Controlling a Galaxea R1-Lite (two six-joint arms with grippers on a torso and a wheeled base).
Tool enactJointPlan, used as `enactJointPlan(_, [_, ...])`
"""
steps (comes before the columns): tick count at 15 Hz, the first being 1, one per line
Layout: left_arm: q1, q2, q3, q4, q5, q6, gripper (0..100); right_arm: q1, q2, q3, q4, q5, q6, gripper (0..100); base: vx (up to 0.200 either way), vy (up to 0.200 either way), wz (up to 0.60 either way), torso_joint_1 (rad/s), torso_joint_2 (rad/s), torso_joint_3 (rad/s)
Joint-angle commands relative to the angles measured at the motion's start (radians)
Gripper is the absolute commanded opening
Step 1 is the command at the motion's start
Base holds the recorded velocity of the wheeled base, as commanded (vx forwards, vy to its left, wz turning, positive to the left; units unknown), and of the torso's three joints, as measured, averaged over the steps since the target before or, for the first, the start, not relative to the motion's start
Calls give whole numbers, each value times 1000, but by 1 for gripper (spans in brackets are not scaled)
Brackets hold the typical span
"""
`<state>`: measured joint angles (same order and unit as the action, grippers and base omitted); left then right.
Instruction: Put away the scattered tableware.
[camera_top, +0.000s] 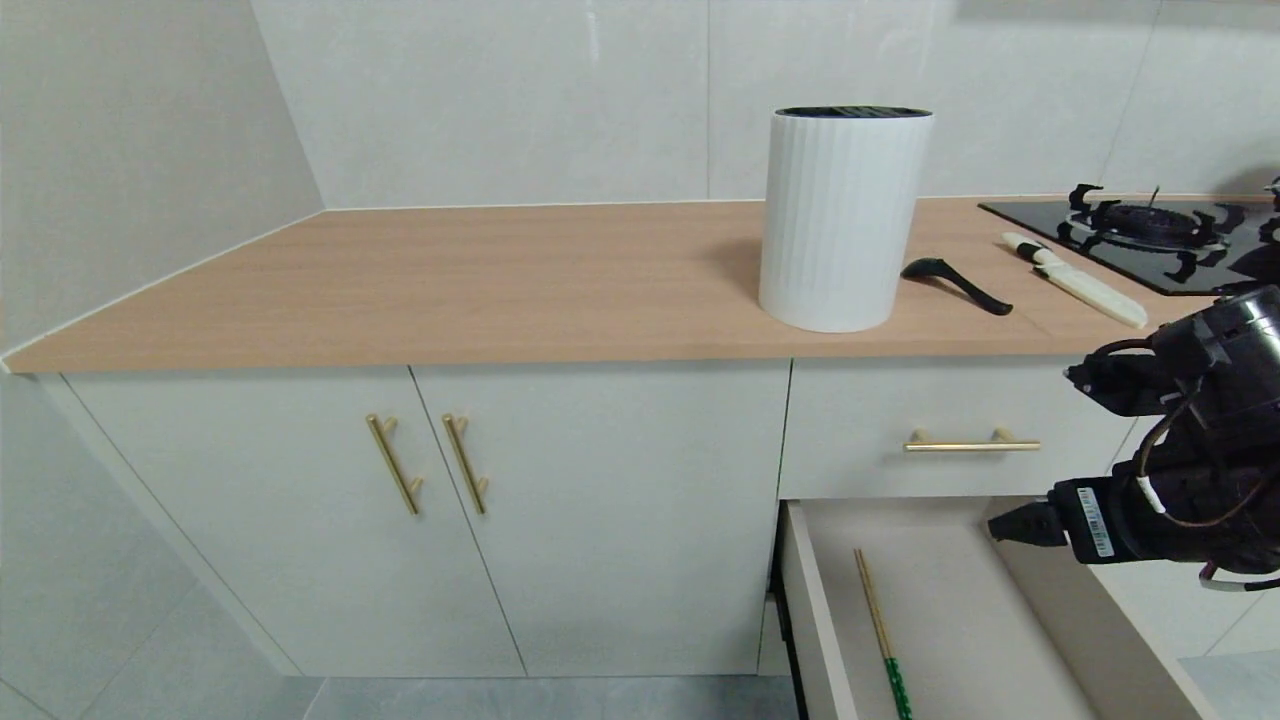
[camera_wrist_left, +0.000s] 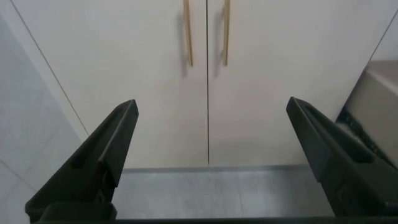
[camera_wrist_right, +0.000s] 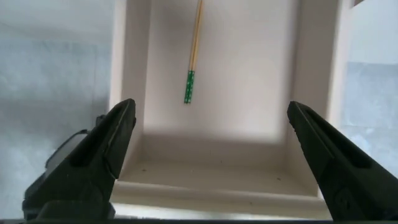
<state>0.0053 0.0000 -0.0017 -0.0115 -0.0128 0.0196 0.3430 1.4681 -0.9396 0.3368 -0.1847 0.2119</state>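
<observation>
A black spoon (camera_top: 955, 280) and a white knife (camera_top: 1075, 280) lie on the wooden counter (camera_top: 500, 290), to the right of a tall white ribbed holder (camera_top: 845, 220). Below them a drawer (camera_top: 810, 600) stands pulled out, with a pair of green-tipped chopsticks (camera_top: 880, 630) lying inside. My right gripper (camera_top: 1035, 450) hangs above the drawer at the right, open and holding nothing. In the right wrist view the right gripper (camera_wrist_right: 208, 137) frames the drawer (camera_wrist_right: 205, 180) and the chopsticks (camera_wrist_right: 193, 56). My left gripper (camera_wrist_left: 211, 143) is open and empty, low down and facing the cabinet doors (camera_wrist_left: 205, 74).
A black gas hob (camera_top: 1150, 230) sits at the counter's far right, behind the knife. A shut drawer with a gold handle (camera_top: 970, 443) is just above the pulled-out one. Double cabinet doors (camera_top: 430, 460) fill the left, over a grey tiled floor (camera_wrist_left: 205, 193).
</observation>
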Motion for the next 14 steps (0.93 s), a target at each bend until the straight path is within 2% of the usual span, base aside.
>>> enactJointPlan(1, [1,0,0,-1,-1,0,100,1,-6,-1,-1,1,0,100,0,0,0,139,-471,-334])
enactJointPlan(10, [1,0,0,-1,-1,0,100,-2,-9,-4,-2,14,0,100,0,0,0,157,-476,-315])
enactJointPlan(12, [1,0,0,-1,-1,0,100,-56,-11,-41,-9,21,-14,100,0,0,0,158,-417,-259])
enactJointPlan(14, [1,0,0,-1,0,0,100,-167,-17,-94,-9,123,-98,100,0,0,0,66,-154,-93])
